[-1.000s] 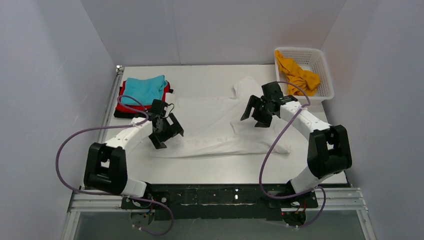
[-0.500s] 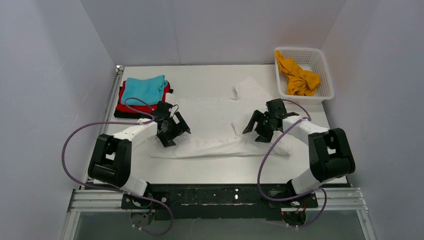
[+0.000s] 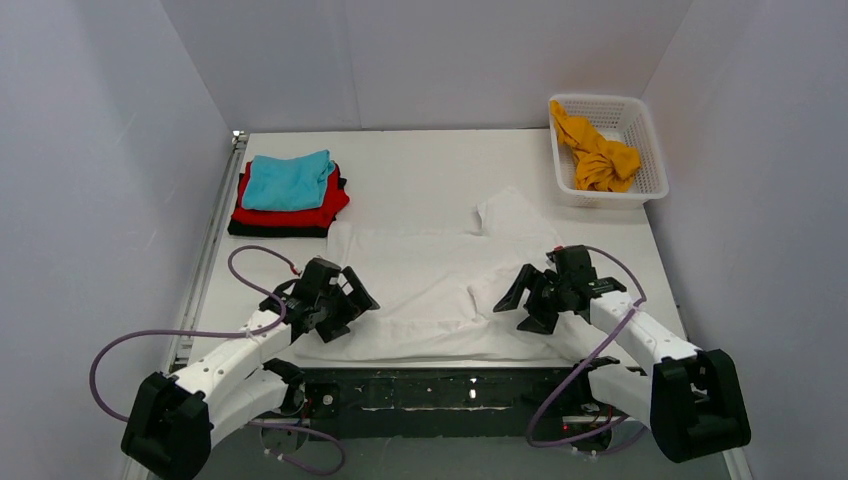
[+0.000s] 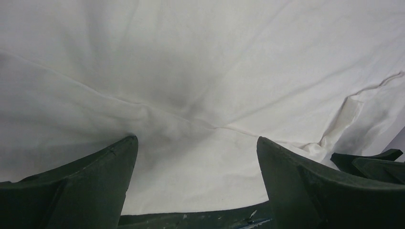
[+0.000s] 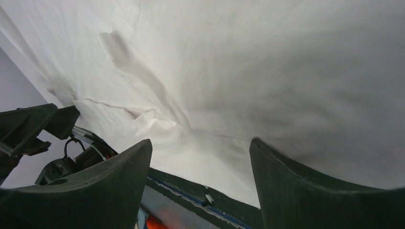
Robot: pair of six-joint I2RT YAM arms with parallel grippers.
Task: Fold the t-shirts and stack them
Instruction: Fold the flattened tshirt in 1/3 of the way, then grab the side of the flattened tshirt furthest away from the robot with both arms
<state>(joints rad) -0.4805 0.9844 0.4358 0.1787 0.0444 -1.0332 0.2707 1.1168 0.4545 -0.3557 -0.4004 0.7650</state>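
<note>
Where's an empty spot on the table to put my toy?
The biggest bare patch of table is at the back, between the folded stack and the basket. A smaller one lies right of the white t-shirt, on the near side of the basket. The front is crowded: the shirt fills it, with the left gripper and right gripper open over it.

The spread t-shirt [image 3: 430,290] was plain white, barely distinct from the white table [image 3: 420,160]. The pile showed a teal tee [image 3: 290,180], a red tee [image 3: 310,212] and a black tee [image 3: 265,230]. An orange-yellow tee [image 3: 598,158] sat in the white lattice basket [image 3: 645,150]. The cables [image 3: 180,334] were purple.
</note>
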